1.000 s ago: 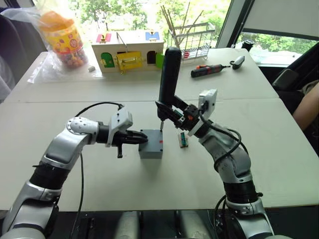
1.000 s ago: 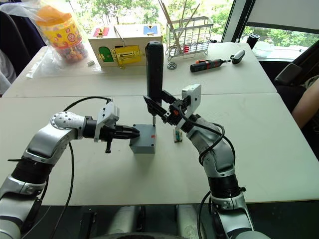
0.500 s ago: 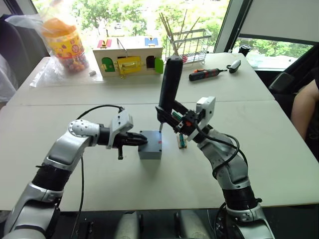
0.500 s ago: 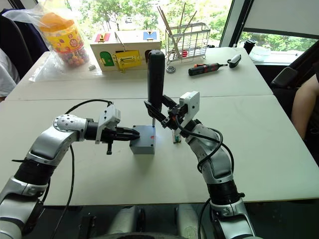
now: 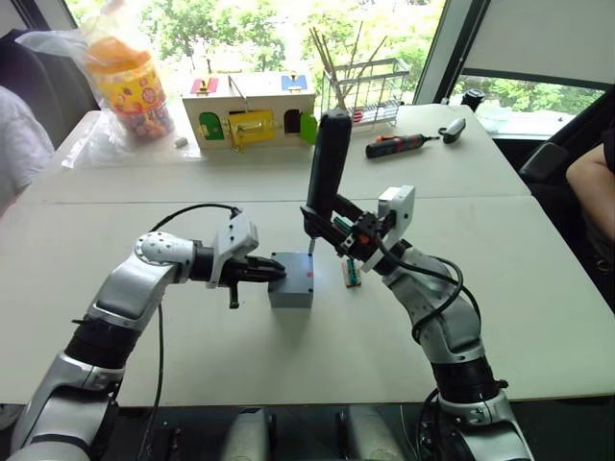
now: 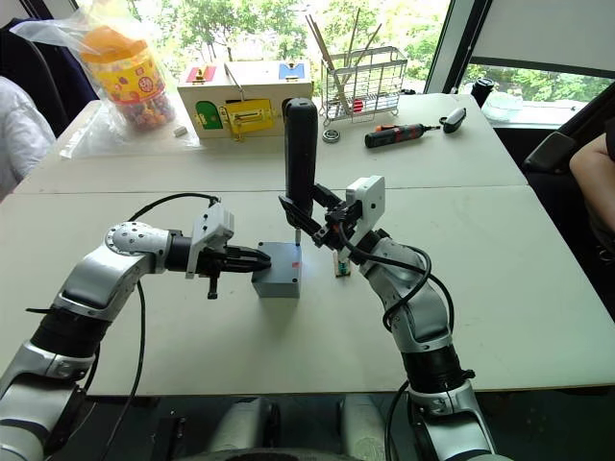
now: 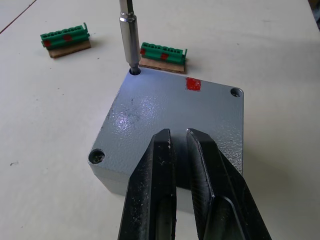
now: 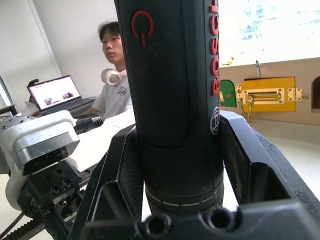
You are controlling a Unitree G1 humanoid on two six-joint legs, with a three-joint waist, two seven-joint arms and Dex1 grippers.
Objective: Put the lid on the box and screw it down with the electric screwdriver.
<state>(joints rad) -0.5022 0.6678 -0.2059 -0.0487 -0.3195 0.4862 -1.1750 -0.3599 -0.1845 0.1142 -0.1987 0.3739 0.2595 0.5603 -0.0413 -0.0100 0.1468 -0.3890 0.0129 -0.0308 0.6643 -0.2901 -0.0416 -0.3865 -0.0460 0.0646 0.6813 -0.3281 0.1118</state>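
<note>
The lid [image 7: 170, 112] is sitting flat on the box [image 5: 290, 290] mid-desk [image 5: 538, 288], red sticker near the middle of its right edge. The electric screwdriver [image 5: 326, 163] is standing upright with its bit down in a corner screw hole (the one nearest the green terminal blocks [image 7: 162, 54]). The right hand [image 5: 332, 219] is clamping its fat black barrel. The left hand [image 7: 187, 165], fingers nearly pressed together, is resting on the lid's left side.
</note>
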